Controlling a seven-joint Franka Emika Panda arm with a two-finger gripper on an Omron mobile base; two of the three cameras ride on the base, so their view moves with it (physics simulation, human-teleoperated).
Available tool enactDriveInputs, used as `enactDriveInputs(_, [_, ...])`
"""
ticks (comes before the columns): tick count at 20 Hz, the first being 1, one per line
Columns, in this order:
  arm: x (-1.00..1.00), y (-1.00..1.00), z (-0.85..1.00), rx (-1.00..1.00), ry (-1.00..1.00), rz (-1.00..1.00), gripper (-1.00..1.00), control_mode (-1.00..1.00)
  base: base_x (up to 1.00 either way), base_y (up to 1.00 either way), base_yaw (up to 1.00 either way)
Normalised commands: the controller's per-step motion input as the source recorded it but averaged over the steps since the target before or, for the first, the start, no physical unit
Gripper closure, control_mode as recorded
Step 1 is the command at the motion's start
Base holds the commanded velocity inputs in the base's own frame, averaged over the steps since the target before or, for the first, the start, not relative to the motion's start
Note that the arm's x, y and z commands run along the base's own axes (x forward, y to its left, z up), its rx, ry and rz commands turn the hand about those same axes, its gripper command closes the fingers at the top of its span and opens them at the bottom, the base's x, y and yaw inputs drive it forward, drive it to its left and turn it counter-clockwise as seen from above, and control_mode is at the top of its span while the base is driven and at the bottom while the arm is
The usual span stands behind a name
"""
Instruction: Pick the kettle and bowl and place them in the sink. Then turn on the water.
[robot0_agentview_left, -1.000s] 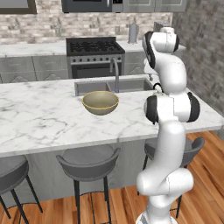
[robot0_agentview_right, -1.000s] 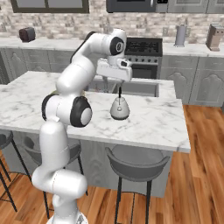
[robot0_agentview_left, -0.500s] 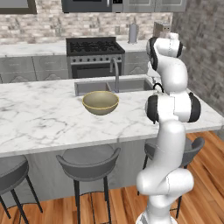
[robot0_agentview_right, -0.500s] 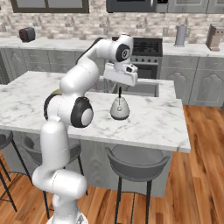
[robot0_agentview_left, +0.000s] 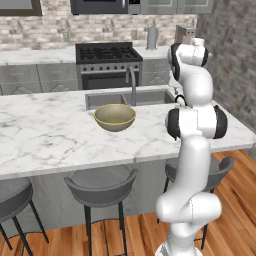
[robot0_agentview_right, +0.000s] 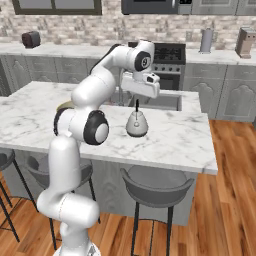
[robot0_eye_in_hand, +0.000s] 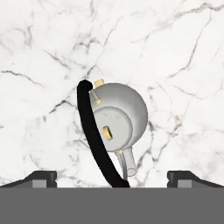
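Kettle (robot0_agentview_right: 136, 124): pale grey, black arched handle, upright on the marble desk (robot0_agentview_right: 180, 137), just short of the sink (robot0_agentview_left: 107, 98). Claw (robot0_agentview_right: 142, 90): spread wide, empty, poised directly above. Bowl (robot0_agentview_left: 115, 117): on desk beside sink. Risk: handle is thin and sits off-centre between the tips; a misaligned descent could knock the kettle over.
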Motion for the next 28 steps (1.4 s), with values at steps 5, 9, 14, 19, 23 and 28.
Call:
enactDriveInputs(5, [0.17, 0.00, 0.00, 0.00, 0.00, 0.00, -1.00, -1.00, 0.00, 0.00, 0.00])
enactDriveInputs(9, [0.00, 0.00, 0.00, 0.00, 0.00, 0.00, -1.00, -1.00, 0.00, 0.00, 0.00])
enactDriveInputs(14, [0.00, 0.00, -0.03, -0.01, 0.00, 0.00, -1.00, -1.00, 0.00, 0.00, 0.00])
enactDriveInputs(19, [0.00, 0.00, -0.07, -0.02, 0.00, 0.00, -1.00, -1.00, 0.00, 0.00, 0.00])
enactDriveInputs(23, [0.00, 0.01, -0.08, -0.05, 0.00, 0.00, -1.00, -1.00, 0.00, 0.00, 0.00])
enactDriveInputs(28, [0.00, 0.03, -0.10, -0.05, 0.00, 0.00, -1.00, -1.00, 0.00, 0.00, 0.00])
